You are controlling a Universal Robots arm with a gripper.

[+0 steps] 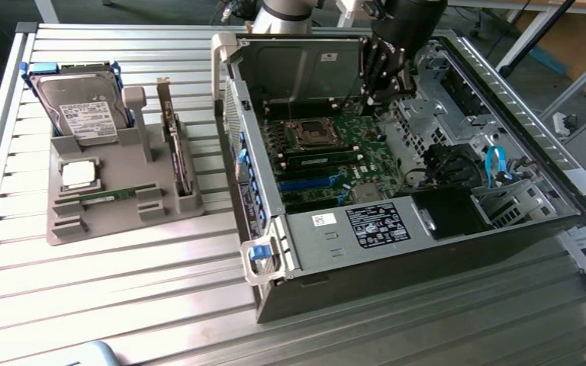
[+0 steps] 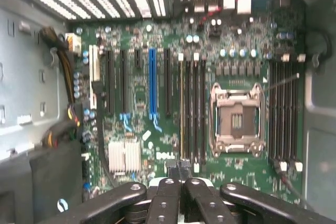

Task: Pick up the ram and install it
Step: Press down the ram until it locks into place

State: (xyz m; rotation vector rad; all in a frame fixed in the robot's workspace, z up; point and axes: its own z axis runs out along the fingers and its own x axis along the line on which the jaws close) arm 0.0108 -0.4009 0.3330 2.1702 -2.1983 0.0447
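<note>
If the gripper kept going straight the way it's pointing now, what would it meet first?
Most likely the motherboard: the shut gripper points down into the open computer case, fingertips over the memory slots beside the empty processor socket. The gap above them is hard to judge.

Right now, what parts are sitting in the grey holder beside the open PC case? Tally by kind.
Hard drive: 1
Expansion card: 1
Processor chip: 1
Ram stick: 1
Total: 4
</note>
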